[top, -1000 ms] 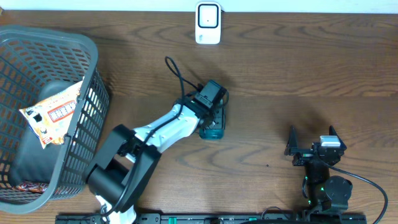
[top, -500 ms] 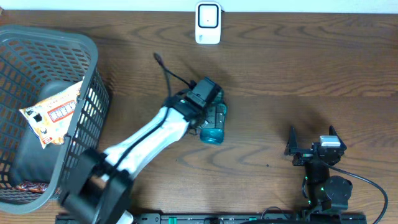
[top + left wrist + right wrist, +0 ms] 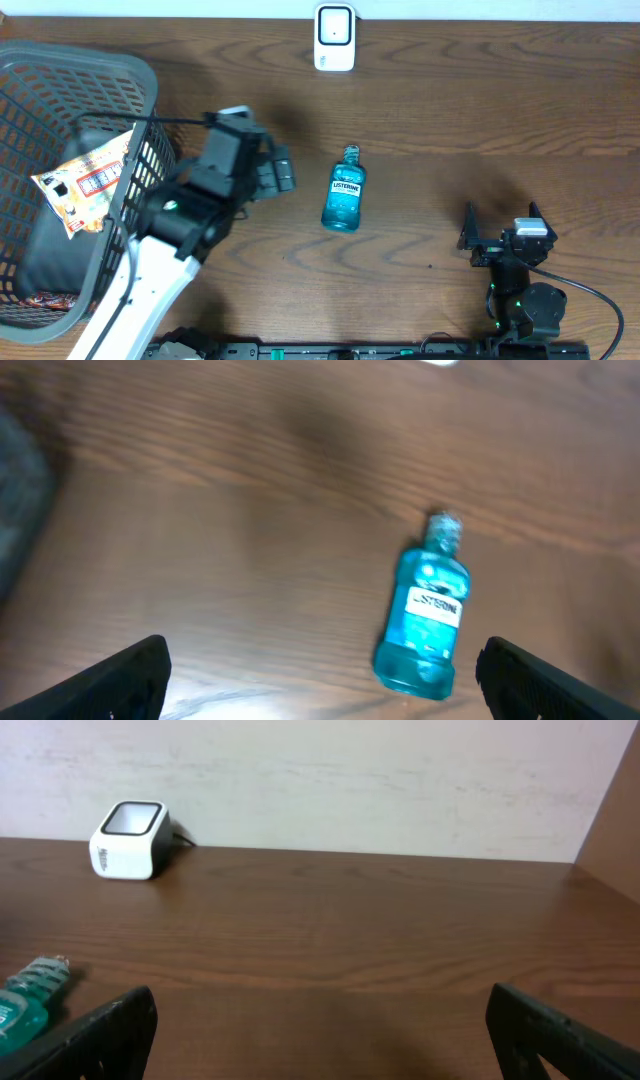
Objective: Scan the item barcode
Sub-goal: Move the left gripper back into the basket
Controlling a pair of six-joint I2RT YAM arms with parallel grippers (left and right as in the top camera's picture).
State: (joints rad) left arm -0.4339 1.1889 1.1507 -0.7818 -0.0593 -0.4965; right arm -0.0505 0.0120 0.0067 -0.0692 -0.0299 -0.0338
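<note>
The bottle [image 3: 344,198] lies on its side mid-table, label up, cap toward the far scanner [image 3: 334,37], touching nothing. It looks like stiff, smooth plastic full of liquid: probably weighty and slippery, best pinched across the body below the neck. The left gripper [image 3: 278,172] hangs just left of it, jaws wide and empty. The right gripper [image 3: 502,228], near right, is also spread. The basket [image 3: 100,60] at left holds a snack packet [image 3: 85,180] over something dark.

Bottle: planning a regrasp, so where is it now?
Overhead, the bottle lies flat mid-table, cap toward the scanner, just right of the open left pincer, untouched.
</note>
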